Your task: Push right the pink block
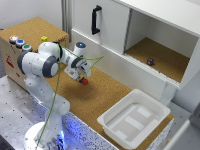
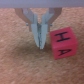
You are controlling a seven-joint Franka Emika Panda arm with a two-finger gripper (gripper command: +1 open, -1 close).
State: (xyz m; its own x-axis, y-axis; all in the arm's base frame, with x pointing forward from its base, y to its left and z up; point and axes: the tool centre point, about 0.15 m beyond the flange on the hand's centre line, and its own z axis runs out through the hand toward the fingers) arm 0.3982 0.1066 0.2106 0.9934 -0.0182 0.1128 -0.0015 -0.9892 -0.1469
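The pink block [image 1: 85, 81] is a tiny reddish-pink cube on the cork counter, near my gripper [image 1: 80, 77]. In the wrist view the pink block [image 2: 62, 44] shows a black "H" and "A" on its faces and lies a little to the side of my gripper [image 2: 40, 44]. The fingers [image 2: 37, 36] are pressed together and hold nothing. The fingertips are above the cork surface, higher than the block.
A white plastic bin [image 1: 134, 117] stands at the exterior view's right on the counter. A small yellow cube [image 1: 44, 38] and coloured buttons [image 1: 20, 43] sit at the back left. An open cabinet holds a small dark object [image 1: 150, 61].
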